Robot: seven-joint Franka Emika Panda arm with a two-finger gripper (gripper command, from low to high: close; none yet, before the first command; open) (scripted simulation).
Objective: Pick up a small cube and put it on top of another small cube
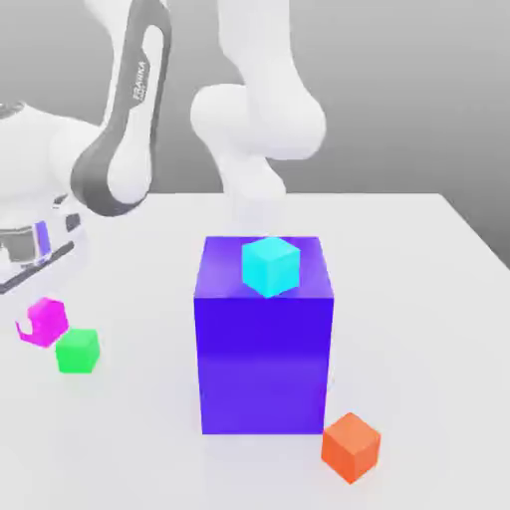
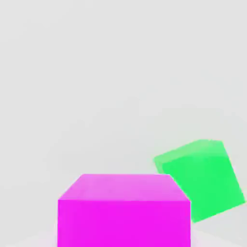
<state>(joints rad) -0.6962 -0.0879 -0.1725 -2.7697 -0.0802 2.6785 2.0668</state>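
A white robot arm [image 1: 249,110] with smooth, glossy, rounded segments and a dark grey joint band reaches down toward the exterior view's left edge, over a plain matte white tabletop [image 1: 428,299]. Its hand [image 1: 25,261] sits at about nine o'clock from the scene's centre; its fingers are apart, with the pink cube between them, and whether they actually grip anything cannot be told. Just below the hand is the pink cube [image 1: 44,322], small, flat-shaded bright magenta, tilted so that one corner points down; a faint pink blur trails beside it. Just beside it, at about four o'clock from it, the green cube [image 1: 78,351] of the same size rests on the tabletop, sharp-edged and evenly coloured. In the hand view the pink cube [image 2: 124,212] sits close to the camera with its top face and front face showing, and the green cube [image 2: 202,181] lies next to it, turned at an angle, the two near but apart. In the middle of the tabletop stands a big blue block [image 1: 264,344], a tall glossy blue-violet box with crisp edges. On its top face rests a small cyan cube [image 1: 270,266]. At about five o'clock from the block's base an orange cube [image 1: 351,447] lies on the tabletop, rotated corner-forward.
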